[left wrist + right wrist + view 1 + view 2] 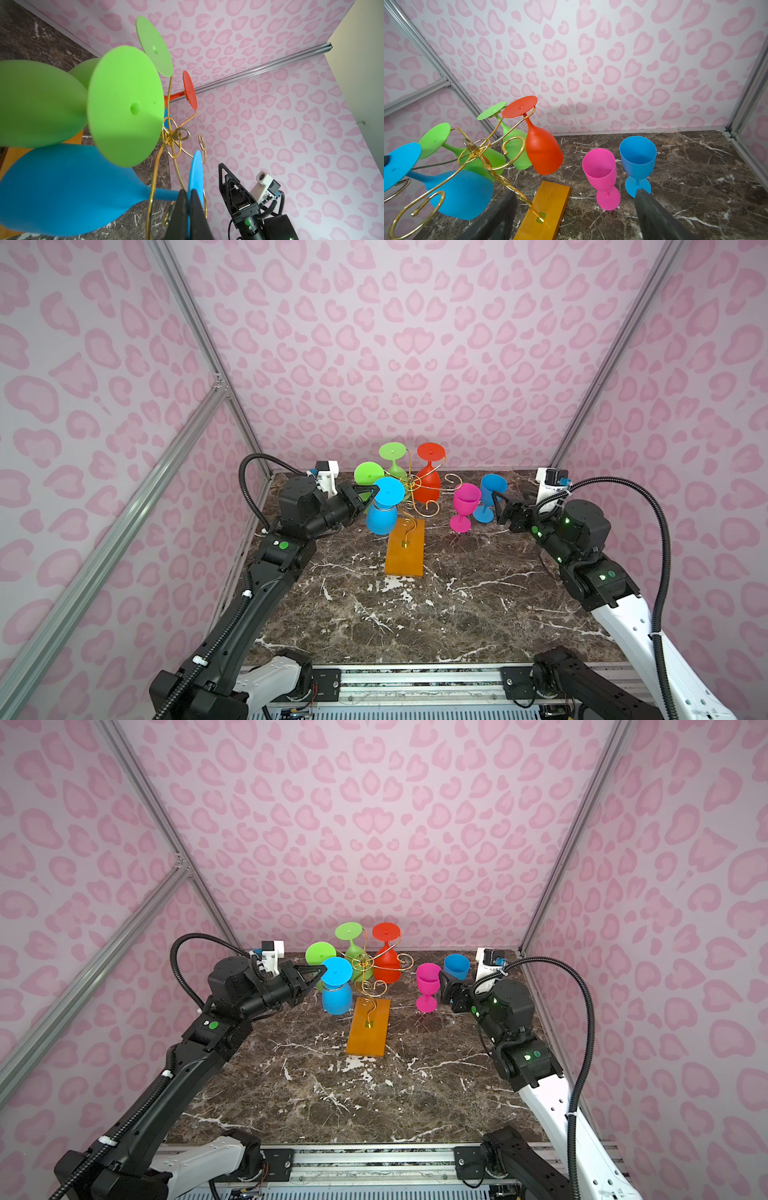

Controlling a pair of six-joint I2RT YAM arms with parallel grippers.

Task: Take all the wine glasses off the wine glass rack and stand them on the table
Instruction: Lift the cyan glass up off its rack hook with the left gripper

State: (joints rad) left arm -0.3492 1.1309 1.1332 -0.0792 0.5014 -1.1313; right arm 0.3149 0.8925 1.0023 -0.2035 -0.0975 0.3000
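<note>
Pink leopard-print walls (415,344) are enclosing your marble table (415,626) in both top views, where the rack (405,556) is standing mid-table toward the back and the cyan glass (381,518) is hanging upside down from its near-left arm. Your left gripper (371,492) is pinching that glass's foot disc. Your right gripper (500,506) is hovering spread near the blue glass (493,488) and pink glass (465,499), which are both standing upright on the table right of the rack. Your left wrist view is showing the fingers (181,205) pressing the cyan foot from both sides, with green glasses (124,106) hanging alongside. Your right wrist view is showing spread fingers (652,212) gripping nothing, with the pink glass standing ahead of them.
</note>
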